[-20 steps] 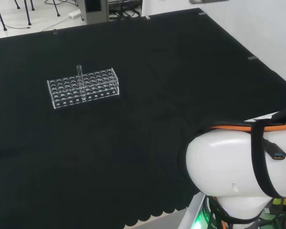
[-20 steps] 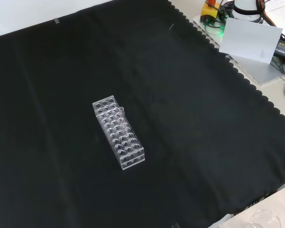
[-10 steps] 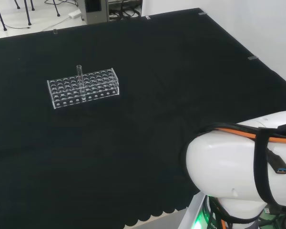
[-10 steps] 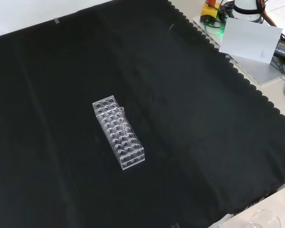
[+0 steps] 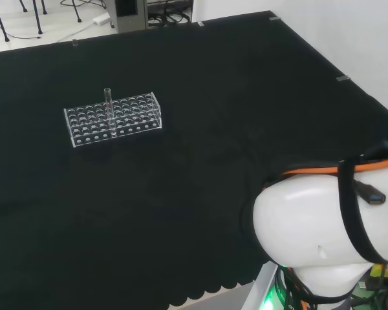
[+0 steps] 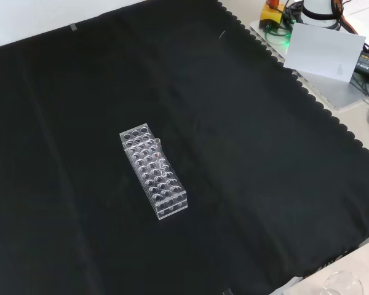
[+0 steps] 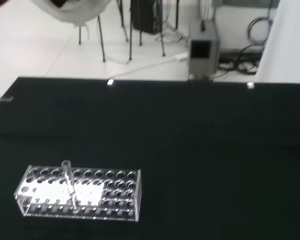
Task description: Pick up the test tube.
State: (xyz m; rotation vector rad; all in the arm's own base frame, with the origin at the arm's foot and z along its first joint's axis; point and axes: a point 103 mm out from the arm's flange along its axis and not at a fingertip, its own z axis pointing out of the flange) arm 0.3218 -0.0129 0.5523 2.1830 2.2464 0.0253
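- A clear test tube rack [image 5: 114,119] stands on the black-clothed worktop [image 5: 233,97], left of centre in the head view and a little left of centre in the front view [image 6: 154,173].
- One test tube [image 5: 107,103] stands upright in the rack, its open top rising above the rack's upper plate — the head view shows it toward the rack's left half, in a row along the near long side.
- In the front view the tube [image 6: 157,142] is hard to make out; it seems to sit along the rack's right-hand long edge, toward the upper end.
- The wrist view shows the rack [image 7: 80,193] from a low angle, with the tube [image 7: 68,179] upright in it and its rim clear of the holes around it.
- The other holes of the rack look empty, though the clear plastic makes that uncertain.
- The arm's white link [image 5: 323,239], wrapped with an orange-and-black cable, bulks at the lower right of the head view, well apart from the rack.
- A blurred white part of the hand [image 7: 72,10] shows at the edge of the wrist view; whether its fingers are spread or curled cannot be told.
- Beyond the worktop's scalloped edge, the front view shows a white board [image 6: 323,52] and a grey base plate [image 6: 341,92] — both off the cloth.
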